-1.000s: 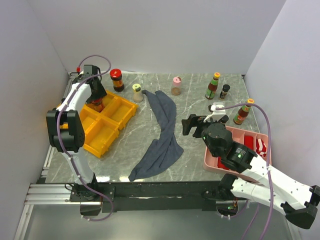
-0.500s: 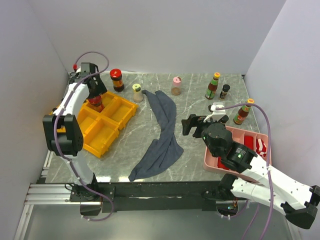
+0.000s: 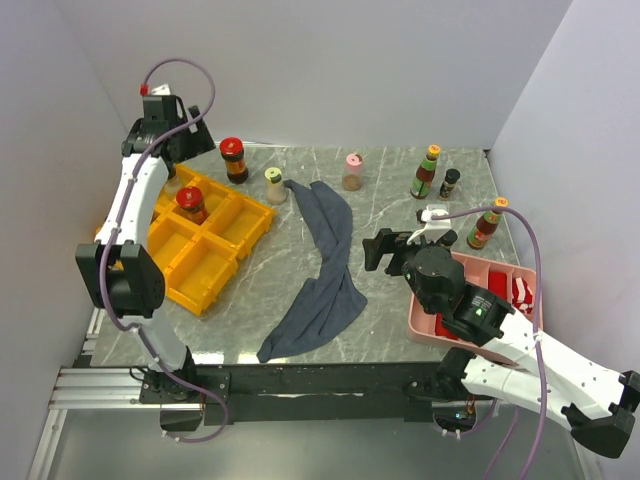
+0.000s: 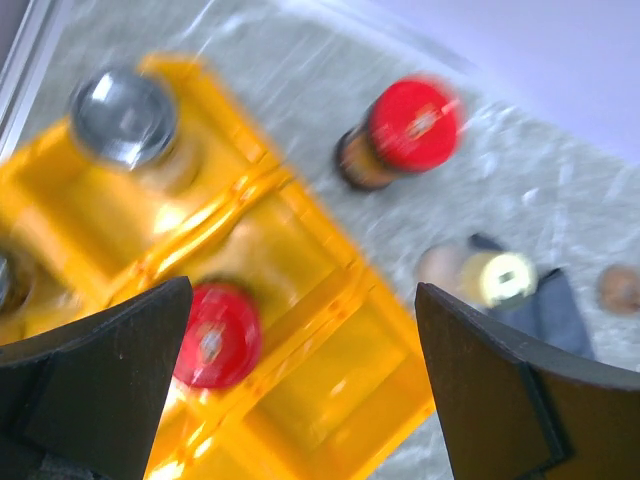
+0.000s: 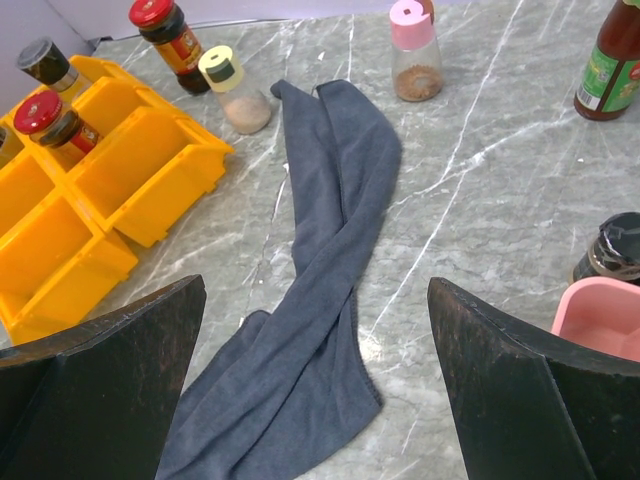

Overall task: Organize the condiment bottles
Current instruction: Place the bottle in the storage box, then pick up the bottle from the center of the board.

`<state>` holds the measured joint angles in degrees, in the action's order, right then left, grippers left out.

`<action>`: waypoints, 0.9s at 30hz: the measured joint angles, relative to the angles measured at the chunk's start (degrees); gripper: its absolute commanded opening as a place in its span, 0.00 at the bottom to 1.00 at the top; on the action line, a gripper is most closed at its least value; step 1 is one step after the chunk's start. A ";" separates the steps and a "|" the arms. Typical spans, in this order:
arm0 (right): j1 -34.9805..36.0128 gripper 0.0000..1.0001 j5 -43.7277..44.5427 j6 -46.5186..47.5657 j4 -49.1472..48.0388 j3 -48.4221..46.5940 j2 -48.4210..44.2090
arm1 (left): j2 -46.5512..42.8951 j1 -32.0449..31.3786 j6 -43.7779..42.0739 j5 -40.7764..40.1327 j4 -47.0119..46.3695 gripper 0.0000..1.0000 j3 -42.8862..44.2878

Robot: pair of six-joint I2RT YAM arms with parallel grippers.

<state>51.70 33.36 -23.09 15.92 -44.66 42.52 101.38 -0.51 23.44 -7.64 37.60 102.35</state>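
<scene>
left arm: reared up over the far-left corner of the table [image 3: 395,212], wrist bent over and looking down at the bin
left gripper [image 4: 302,300]: fingers spread wide with nothing between them, holding nothing; hangs in the air above the yellow bin
yellow bin [image 3: 215,268]: divided tray, left side of the table, set at a slant
binned red jar [image 3: 190,203]: upright in a far compartment of the bin, below the left gripper and clear of both fingers
silver-capped jar [image 4: 125,115]: upright in the next compartment, toward the bin's far-left corner
loose red jar [image 3: 234,160]: upright on the table just beyond the bin's far edge
yellow-capped shaker [image 3: 275,186]: on the table between the bin and the cloth, just beside the cloth's far end
grey-blue cloth [image 3: 325,265]: rumpled strip running far to near across mid-table
pink-capped shaker [image 3: 352,172]: upright, far side, just right of the cloth's far end
right gripper [image 5: 315,300]: wide open and empty; by the cloth's right edge, facing across it, well apart from every bottle
right arm: stretched from the near-right base toward mid-table, lying over the pink tray
orange-capped sauce bottle [image 3: 426,172]: upright, far right
black-capped bottle [image 3: 450,182]: just right of that sauce bottle
second sauce bottle [image 3: 485,225]: near the right edge, just beyond the pink tray
pink tray [image 3: 492,263]: near right, partly under the right arm, red packets [image 3: 520,292] inside
</scene>
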 measured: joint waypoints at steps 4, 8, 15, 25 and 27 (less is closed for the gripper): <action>0.00 1.00 0.00 0.00 -0.42 0.11 0.00 | 4.39 -0.70 -2.54 2.45 -2.27 0.99 5.70; 0.00 1.00 0.04 0.02 -0.68 0.11 0.39 | 9.73 -1.36 -4.17 4.81 -4.22 0.98 8.85; 0.00 1.00 0.42 0.09 -0.74 0.11 2.29 | 14.32 -2.89 -8.02 6.95 -8.57 0.97 8.61; 0.00 1.00 2.45 0.50 -0.72 0.11 3.85 | 23.23 -4.87 -12.46 6.03 -10.36 0.96 17.22; 0.00 1.00 2.86 0.52 -0.74 0.11 4.17 | 24.65 -4.85 -13.16 5.81 -10.16 0.96 17.40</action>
<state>51.70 36.23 -22.57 15.18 -44.56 46.70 126.04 -5.37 10.28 -1.83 27.44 119.74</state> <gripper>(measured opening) 0.999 0.961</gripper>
